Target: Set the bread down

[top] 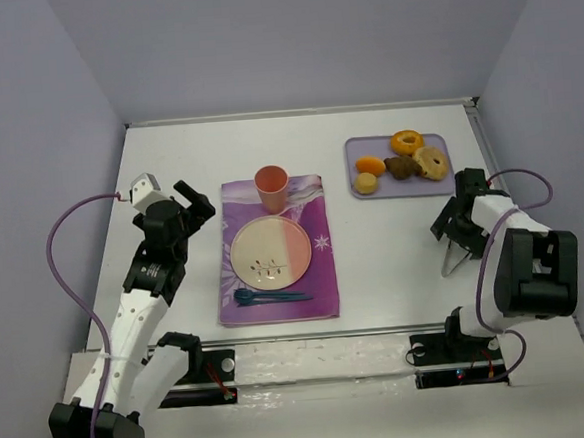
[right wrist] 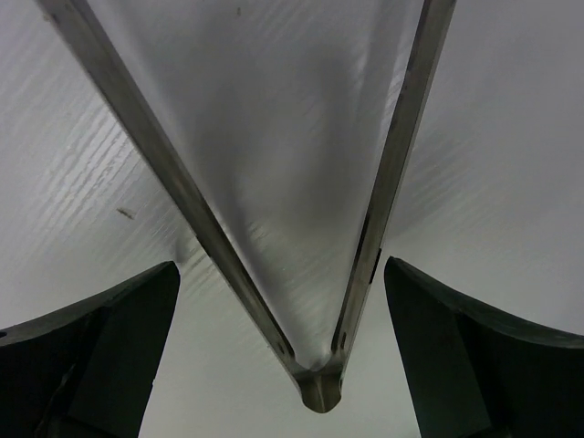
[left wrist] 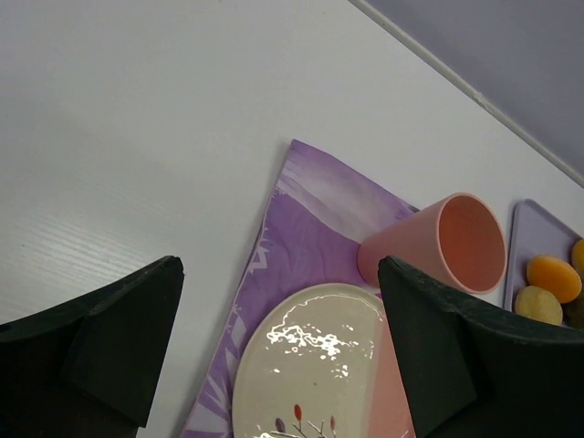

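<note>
Both tools gape: our right tool [top: 455,258] straddles metal tongs [right wrist: 315,365], ungripped; next we clamp them, then fetch the bread [top: 366,183]

Partly seen and cut-off things

The plate [left wrist: 310,374] is running off the left wrist view's bottom edge; the tray [left wrist: 525,246] is getting cropped at its right edge, leaving the bread [left wrist: 538,305] only partly showing.

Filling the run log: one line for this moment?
bread on tray | plate bare | left hand open | right hand open around tongs
</note>
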